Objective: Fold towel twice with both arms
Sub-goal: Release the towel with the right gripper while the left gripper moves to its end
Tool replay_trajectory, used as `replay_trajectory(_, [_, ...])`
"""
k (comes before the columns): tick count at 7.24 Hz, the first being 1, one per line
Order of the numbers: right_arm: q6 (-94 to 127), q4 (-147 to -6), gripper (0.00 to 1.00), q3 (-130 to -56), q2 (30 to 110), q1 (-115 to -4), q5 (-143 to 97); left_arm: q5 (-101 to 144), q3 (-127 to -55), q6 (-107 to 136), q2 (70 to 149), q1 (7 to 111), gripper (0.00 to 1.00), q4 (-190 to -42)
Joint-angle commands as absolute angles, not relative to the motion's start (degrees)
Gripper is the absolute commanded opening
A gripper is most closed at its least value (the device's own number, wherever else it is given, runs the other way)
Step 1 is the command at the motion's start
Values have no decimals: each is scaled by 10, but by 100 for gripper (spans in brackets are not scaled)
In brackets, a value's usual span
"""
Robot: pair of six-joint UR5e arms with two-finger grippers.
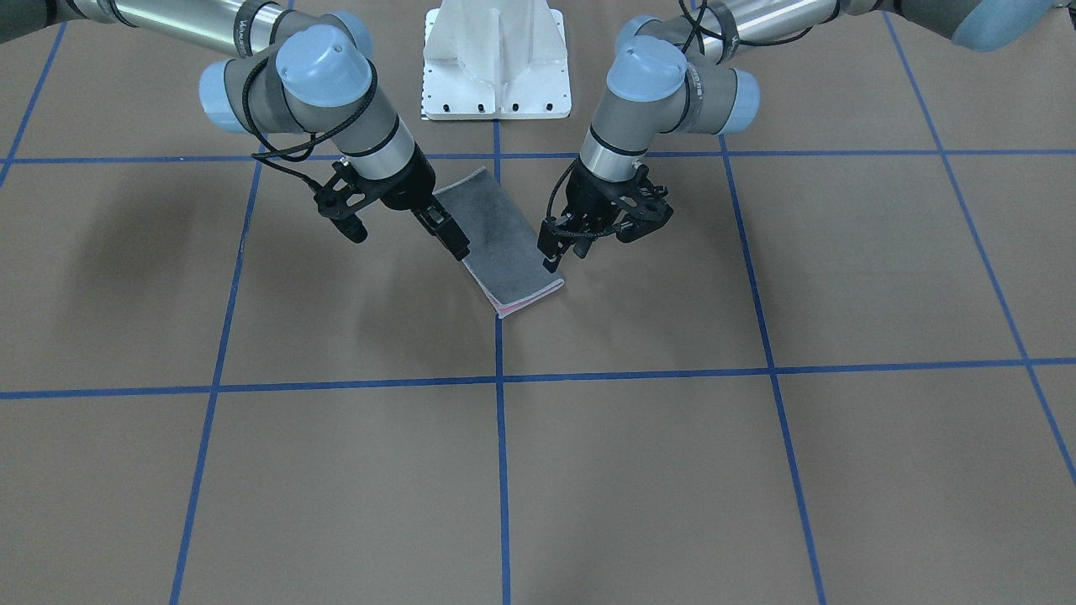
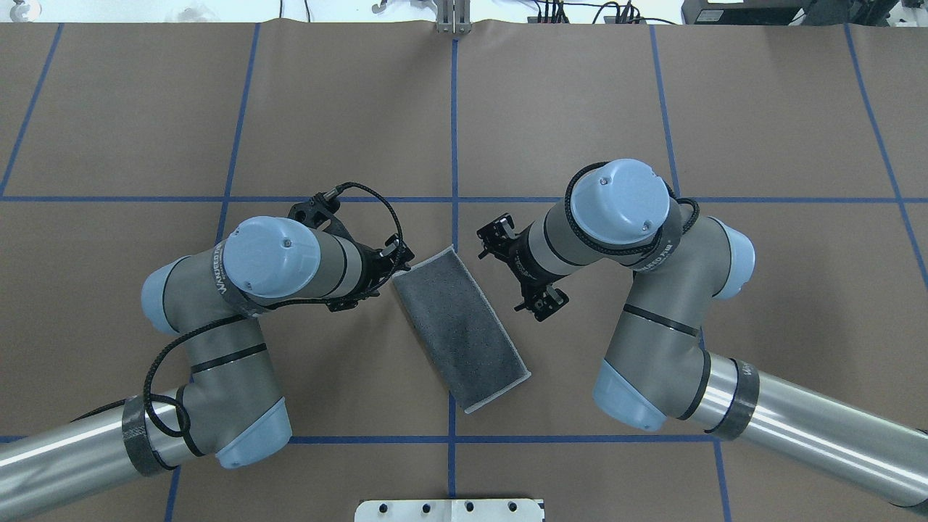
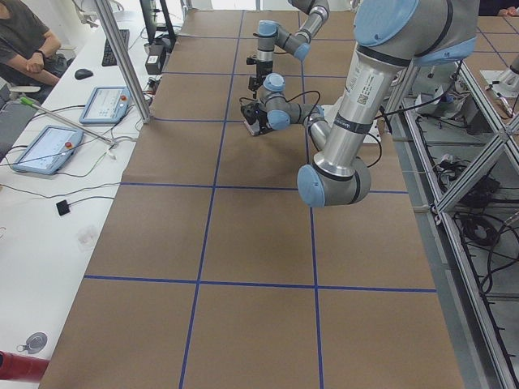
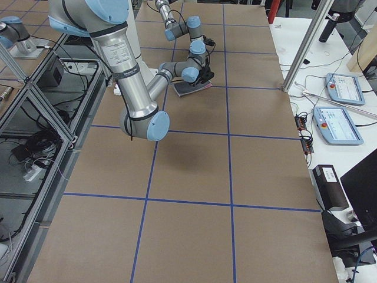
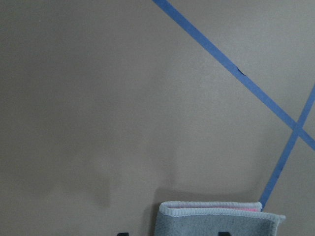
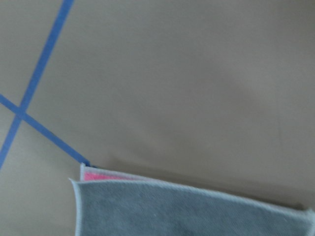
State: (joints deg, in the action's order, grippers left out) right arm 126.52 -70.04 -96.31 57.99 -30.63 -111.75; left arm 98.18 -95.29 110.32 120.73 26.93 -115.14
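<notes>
Towel [image 2: 460, 326] lies flat on the brown worktop [image 2: 145, 109], folded into a long rectangle with the dark grey face up. A sliver of pink shows between the layers at its far end. It sits aslant across the centre blue tape line [image 2: 455, 145], far end to the left and near end to the right, just in front of the white pedestal base [image 1: 496, 67].

The left arm [image 2: 268, 261] bends in from the left. Its tool [image 1: 561, 245] hangs just over the far short end of the towel. The left wrist view shows two dark tips set apart and nothing between them, so it is open.

The right arm [image 2: 623, 210] bends in from the right. Its tool [image 1: 450, 234] is low beside the towel's right long edge and grips nothing. Its jaws are apart.
</notes>
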Motion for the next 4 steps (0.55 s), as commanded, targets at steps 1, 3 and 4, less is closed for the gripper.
replay_trajectory(1, [1245,-699,100,-938,565,-310,-1101,983,-947,1103,1208,269,67,-1153])
replay_trajectory(3, [1244,-700,100,-937,566,-322,-1101,984,-960,1108,1215,268,67,-1151])
replay_trajectory(4, [1225,-702,100,-936,565,-331,-1101,983,-968,1115,1215,256,67,-1150])
